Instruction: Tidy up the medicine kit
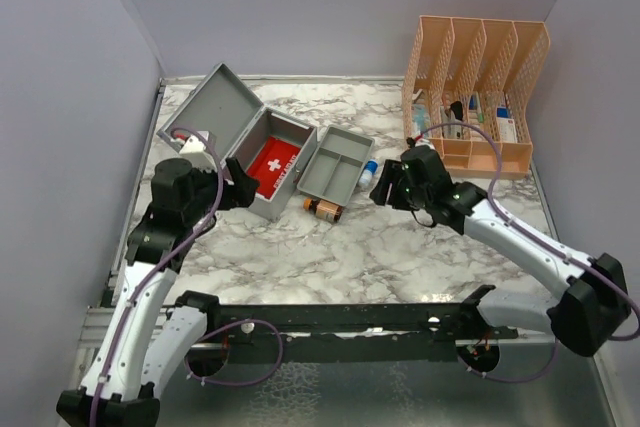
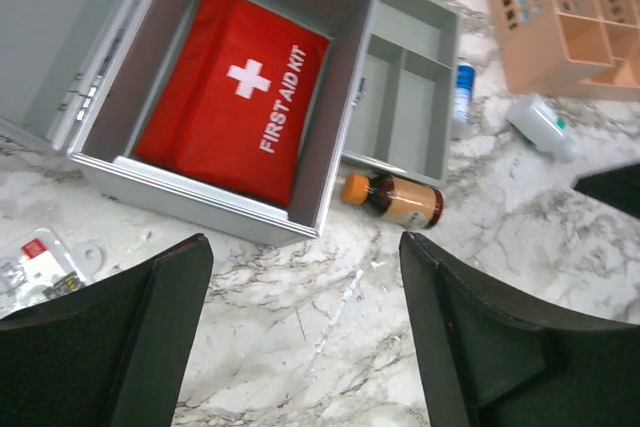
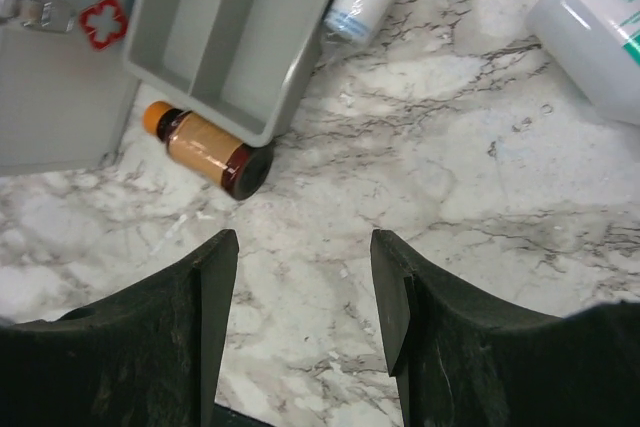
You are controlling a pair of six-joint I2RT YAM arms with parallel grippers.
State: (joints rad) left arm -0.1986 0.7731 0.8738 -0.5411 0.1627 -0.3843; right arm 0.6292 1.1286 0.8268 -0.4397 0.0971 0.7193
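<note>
Setting: robot lab test cell. Plain lavender panels point(image 1: 330, 7) box in a marble-pattern surface point(image 1: 330, 247) at left, top and right of frame. Left arm point(image 1: 140, 287) and right arm point(image 1: 520, 242) bolted to a black rail point(image 1: 340, 319) along the bottom edge; purple cables point(image 1: 460, 124) exposed.

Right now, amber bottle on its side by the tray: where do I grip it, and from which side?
Grip the amber bottle across its labelled body, coming straight down. It lies on its side, so its round flanks face outward. It sits tight along the near wall of the tray, so the far finger likely has little room.
</note>
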